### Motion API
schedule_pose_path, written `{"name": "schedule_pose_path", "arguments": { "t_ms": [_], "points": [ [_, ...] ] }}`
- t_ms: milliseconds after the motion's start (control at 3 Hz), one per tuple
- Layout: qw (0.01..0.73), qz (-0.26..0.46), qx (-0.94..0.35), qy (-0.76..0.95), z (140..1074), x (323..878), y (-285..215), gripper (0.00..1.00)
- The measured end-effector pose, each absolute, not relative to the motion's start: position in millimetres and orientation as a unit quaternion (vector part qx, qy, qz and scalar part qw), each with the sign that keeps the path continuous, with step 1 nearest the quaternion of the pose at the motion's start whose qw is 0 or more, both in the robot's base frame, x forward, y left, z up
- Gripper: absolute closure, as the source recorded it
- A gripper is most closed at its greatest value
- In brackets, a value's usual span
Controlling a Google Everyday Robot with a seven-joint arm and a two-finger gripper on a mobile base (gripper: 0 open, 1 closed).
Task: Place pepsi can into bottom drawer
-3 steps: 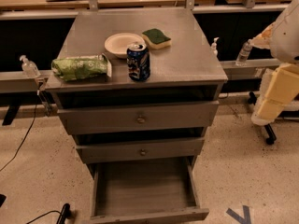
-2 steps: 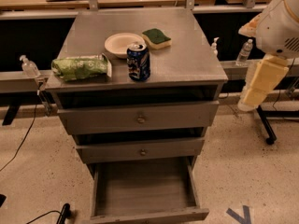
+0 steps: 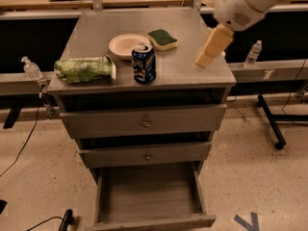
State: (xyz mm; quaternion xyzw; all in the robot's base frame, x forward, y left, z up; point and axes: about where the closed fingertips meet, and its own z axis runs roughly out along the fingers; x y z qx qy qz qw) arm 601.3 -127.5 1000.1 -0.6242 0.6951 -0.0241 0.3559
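In the camera view the pepsi can [image 3: 144, 64] stands upright near the front edge of the cabinet top [image 3: 192, 73]. A green snack bag [image 3: 84, 69] lies to its left, and a white bowl [image 3: 126, 44] just behind it has a green sponge [image 3: 162, 38] beside it. The gripper [image 3: 203, 62] hangs over the right part of the top, apart from the can; it is open. The bottom drawer [image 3: 149, 191] is pulled out below.
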Motion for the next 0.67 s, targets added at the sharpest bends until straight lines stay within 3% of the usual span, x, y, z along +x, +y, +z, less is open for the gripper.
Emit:
{"name": "schedule_pose_path", "arguments": {
  "t_ms": [667],
  "points": [
    [0.448,0.113,-0.602,0.651,997.4,674.5,-43.7,0.00]
  ]
}}
